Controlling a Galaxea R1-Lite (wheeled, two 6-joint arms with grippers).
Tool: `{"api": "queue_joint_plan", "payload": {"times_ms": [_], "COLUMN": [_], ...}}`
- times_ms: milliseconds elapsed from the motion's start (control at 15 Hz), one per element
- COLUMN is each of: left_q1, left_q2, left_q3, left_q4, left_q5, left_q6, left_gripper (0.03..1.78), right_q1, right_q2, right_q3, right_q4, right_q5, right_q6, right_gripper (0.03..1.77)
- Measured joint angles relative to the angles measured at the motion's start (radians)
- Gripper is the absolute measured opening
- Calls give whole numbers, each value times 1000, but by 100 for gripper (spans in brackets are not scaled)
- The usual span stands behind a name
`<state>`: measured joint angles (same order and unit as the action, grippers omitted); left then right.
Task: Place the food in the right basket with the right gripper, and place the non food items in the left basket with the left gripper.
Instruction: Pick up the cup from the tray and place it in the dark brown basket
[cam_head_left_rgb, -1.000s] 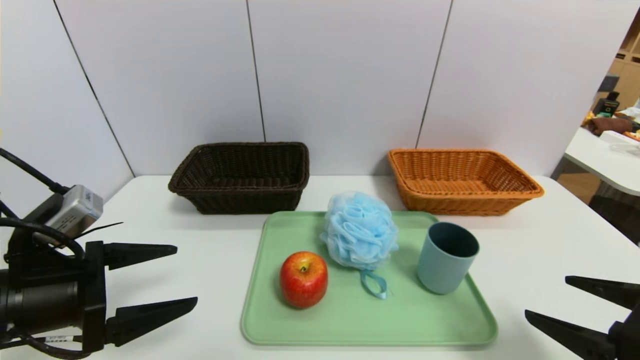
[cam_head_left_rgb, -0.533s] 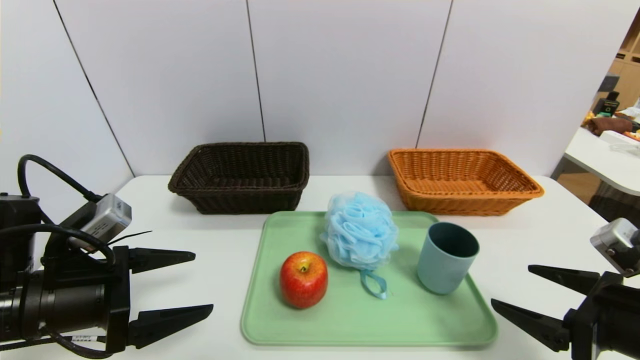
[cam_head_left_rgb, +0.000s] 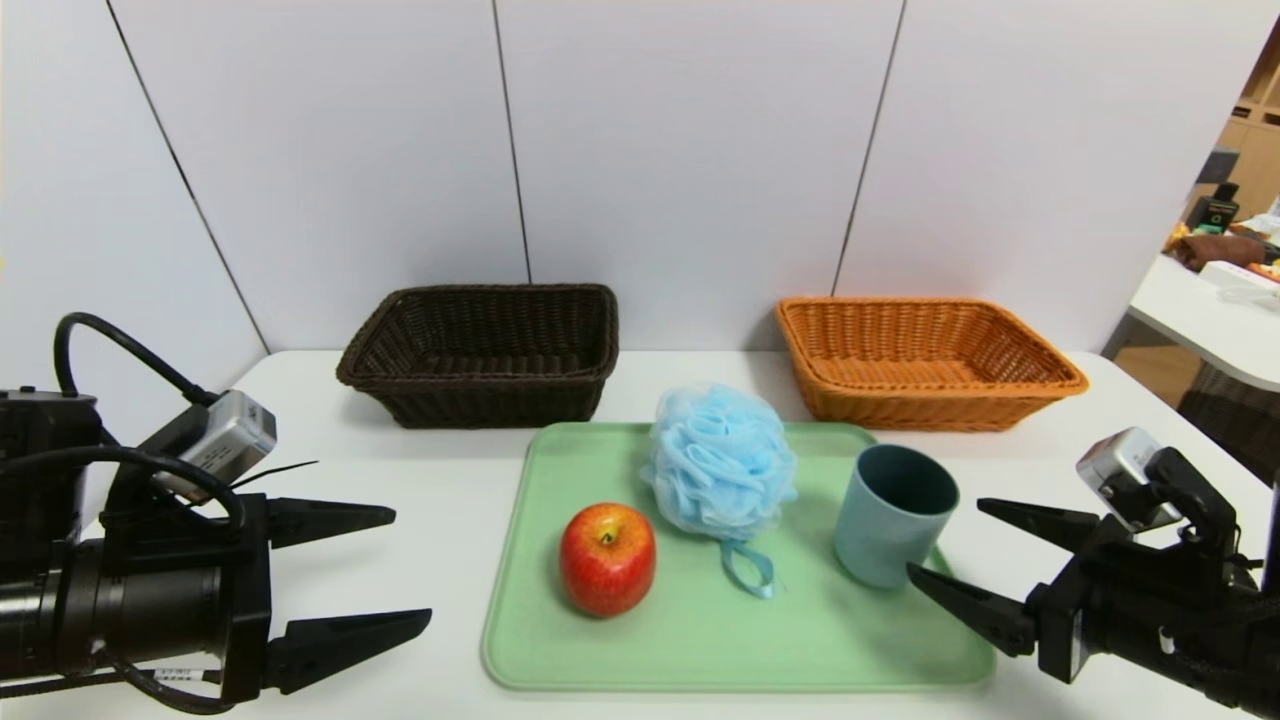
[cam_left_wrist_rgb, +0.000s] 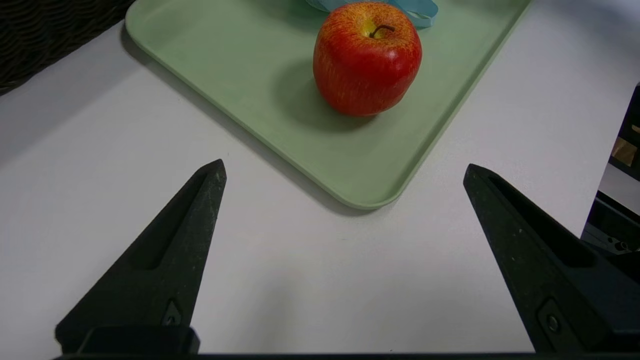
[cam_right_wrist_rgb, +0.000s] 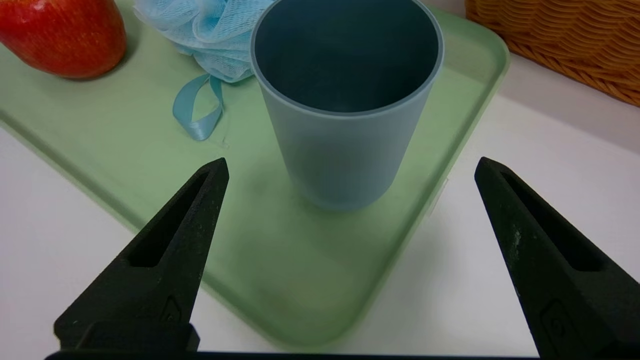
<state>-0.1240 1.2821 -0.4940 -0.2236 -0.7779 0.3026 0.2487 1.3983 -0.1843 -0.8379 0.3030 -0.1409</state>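
Right gripper (cam_head_left_rgb: 943, 539) now nearer cup (cam_head_left_rgb: 894, 516).

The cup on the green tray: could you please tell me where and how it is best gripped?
Probably by the upper wall of the cup, fingers outside on opposite sides, coming in from the side at a slant: it stands upright, mouth up, handleless, tapering towards its base, with the tray beneath.
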Motion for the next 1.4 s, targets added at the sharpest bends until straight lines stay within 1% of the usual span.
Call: {"api": "queue_joint_plan", "payload": {"times_ms": [133, 400, 667, 733, 933, 1200, 1333, 1400], "left_q1": [0, 0, 0, 0, 1, 1, 1, 1], "left_q2": [6, 7, 7, 7, 6, 6, 6, 6], "left_q3": [2, 3, 2, 2, 3, 4, 5, 5], "left_q4": [0, 0, 0, 0, 0, 0, 0, 1], "left_q5": [0, 0, 0, 1, 1, 3, 3, 3], "left_q6": [1, 1, 1, 1, 1, 1, 1, 1], "left_gripper": [169, 169, 169, 169, 169, 169, 169, 169], "right_q1": [6, 39, 73, 83, 102, 116, 118, 119], "right_q2": [66, 188, 291, 309, 344, 364, 371, 373], "right_q3": [19, 33, 34, 34, 30, 15, 13, 13], "right_q4": [-115, -272, -414, -440, -452, -464, -487, -492], "right_q5": [-7, -82, -127, -131, -137, -166, -167, -170], "right_q6": [-1, -3, 0, 2, 4, 3, 4, 2], "right_gripper": [170, 170, 170, 170, 170, 170, 135, 121]}}
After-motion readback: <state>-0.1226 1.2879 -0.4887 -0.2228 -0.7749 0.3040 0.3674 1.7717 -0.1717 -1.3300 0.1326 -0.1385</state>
